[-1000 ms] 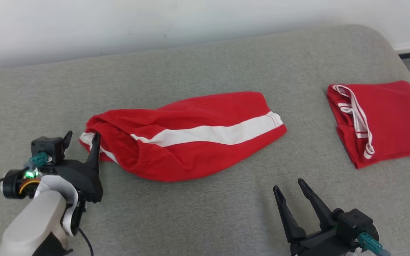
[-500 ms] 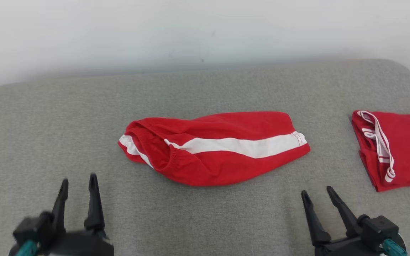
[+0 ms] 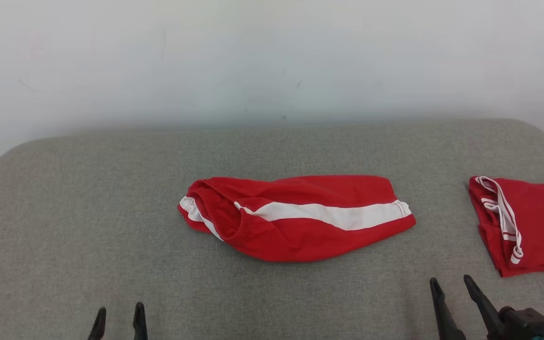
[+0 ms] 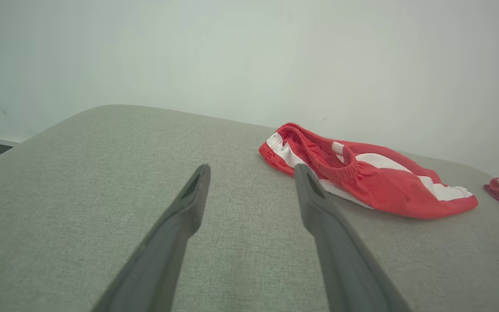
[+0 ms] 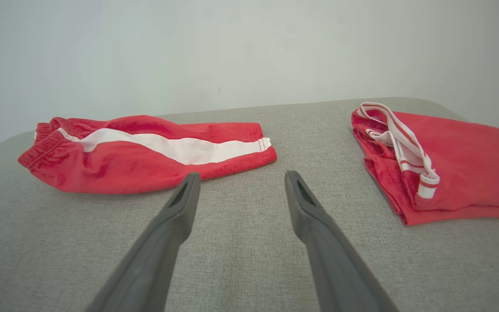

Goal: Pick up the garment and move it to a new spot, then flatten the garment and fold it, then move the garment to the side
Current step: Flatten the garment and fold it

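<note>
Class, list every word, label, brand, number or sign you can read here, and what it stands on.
None can be read. The red shorts with a white stripe, the folded red garment with white trim, the grey fabric surface and the pale wall bear no lettering.

The left gripper (image 3: 120,308) has two long, matte dark-grey fingers (image 4: 323,225) tapering to blunt points, each with a narrow recessed slot near the inner tip. The right gripper (image 3: 450,278) has matching fingers, set in a blocky black housing (image 3: 524,323) at their base.
</note>
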### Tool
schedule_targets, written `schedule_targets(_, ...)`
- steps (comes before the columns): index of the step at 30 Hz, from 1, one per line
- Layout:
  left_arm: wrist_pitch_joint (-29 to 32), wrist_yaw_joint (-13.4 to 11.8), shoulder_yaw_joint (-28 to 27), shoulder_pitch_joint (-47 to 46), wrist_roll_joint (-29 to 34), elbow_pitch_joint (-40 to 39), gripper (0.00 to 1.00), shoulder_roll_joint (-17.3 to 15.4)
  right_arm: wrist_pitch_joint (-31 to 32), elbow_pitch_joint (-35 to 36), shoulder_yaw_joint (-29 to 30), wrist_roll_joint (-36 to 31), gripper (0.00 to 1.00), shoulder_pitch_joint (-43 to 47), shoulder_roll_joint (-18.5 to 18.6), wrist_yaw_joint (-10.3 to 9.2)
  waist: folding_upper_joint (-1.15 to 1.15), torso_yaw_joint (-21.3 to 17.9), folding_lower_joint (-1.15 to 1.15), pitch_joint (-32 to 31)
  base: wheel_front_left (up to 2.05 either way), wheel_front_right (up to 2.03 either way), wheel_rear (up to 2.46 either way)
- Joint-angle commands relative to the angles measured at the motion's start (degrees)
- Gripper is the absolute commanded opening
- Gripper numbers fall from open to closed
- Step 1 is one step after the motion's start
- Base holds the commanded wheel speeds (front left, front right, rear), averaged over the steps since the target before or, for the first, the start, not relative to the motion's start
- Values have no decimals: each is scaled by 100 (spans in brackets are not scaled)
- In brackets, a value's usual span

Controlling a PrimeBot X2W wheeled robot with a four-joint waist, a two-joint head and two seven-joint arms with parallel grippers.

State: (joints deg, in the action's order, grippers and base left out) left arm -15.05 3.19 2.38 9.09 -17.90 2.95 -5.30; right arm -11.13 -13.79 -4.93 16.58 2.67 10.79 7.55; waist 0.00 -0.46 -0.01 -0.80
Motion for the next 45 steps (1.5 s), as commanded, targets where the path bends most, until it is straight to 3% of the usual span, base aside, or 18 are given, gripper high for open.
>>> schedule_targets(1,-14,57,-46,81,22,44,100,44,-25,-8,32,-30,100,57,-8,-12,0,-30,1,-108,0,0,0)
schedule_targets(14,-15,388,-262,233,230,410,100,222,-86,-62,72,-11,100,184,-80,-12,0,-153,1,-251,0,0,0)
schedule_targets(32,-15,427,-224,167,249,538,100,244,-6,56,36,-61,100,82,-66,-12,0,-135,1,-157,0,0,0)
schedule_targets(39,23,430,85,-239,284,960,100,191,367,228,-178,-129,100,-340,154,-12,0,-188,1,0,0,0,0)
schedule_targets(45,835,425,373,-1202,228,1056,100,116,1357,137,-191,85,100,-1110,389,-12,0,-142,1,284,0,0,0)
